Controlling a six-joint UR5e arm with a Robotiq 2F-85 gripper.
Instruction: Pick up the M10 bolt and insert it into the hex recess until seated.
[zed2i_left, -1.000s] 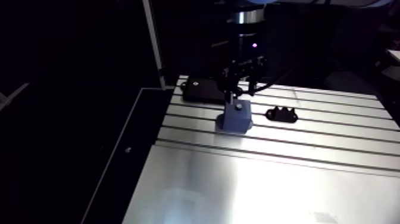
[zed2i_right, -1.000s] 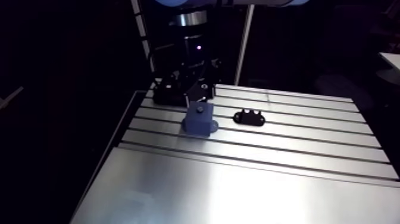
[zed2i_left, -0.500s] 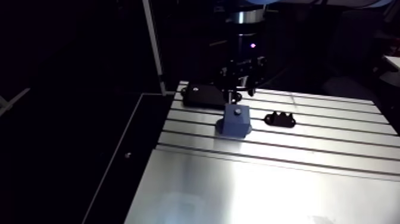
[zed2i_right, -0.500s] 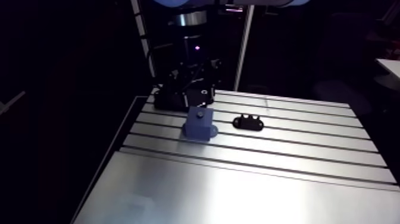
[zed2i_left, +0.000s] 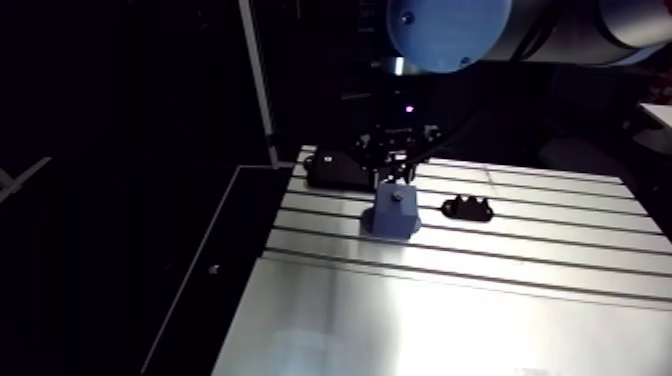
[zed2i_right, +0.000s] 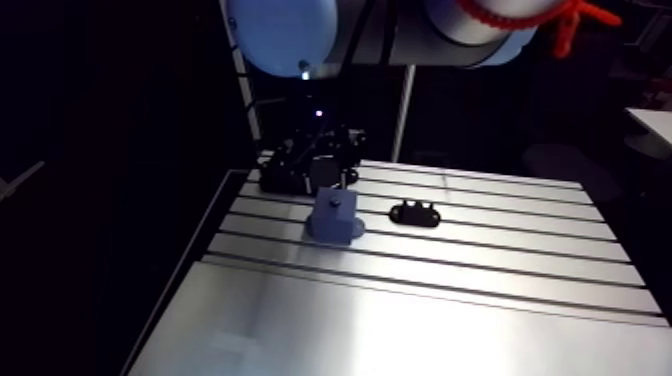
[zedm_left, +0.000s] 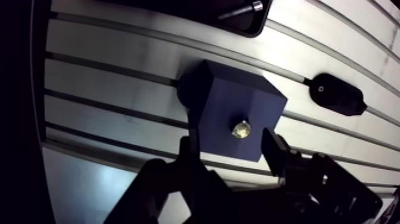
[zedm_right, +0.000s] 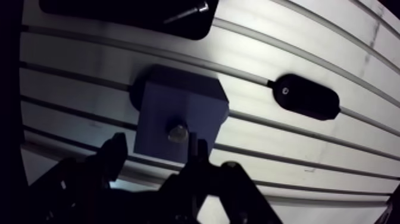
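A blue block (zedm_left: 214, 101) stands on the slotted table (zedm_left: 107, 77). A metal bolt (zedm_left: 241, 128) sits in the recess on the block's top, its bright end showing. My gripper (zedm_left: 231, 146) hovers above the block, open, with one dark finger on either side of the bolt and nothing held. In the arm view the gripper (zed2i_left: 398, 160) hangs just above and behind the block (zed2i_left: 393, 210).
Ahead of the block lies a black tray (zedm_left: 256, 24) holding another bolt (zedm_left: 241, 10). A black oblong fixture (zedm_left: 337, 94) rests on the table beside the block, also seen as the black fixture (zed2i_left: 468, 208). The table's near half is bare plate (zed2i_left: 420, 320).
The gripper has come down closer to the block, with the bolt still in its top. The arm view has shifted, and a blue joint cap now fills its top edge.
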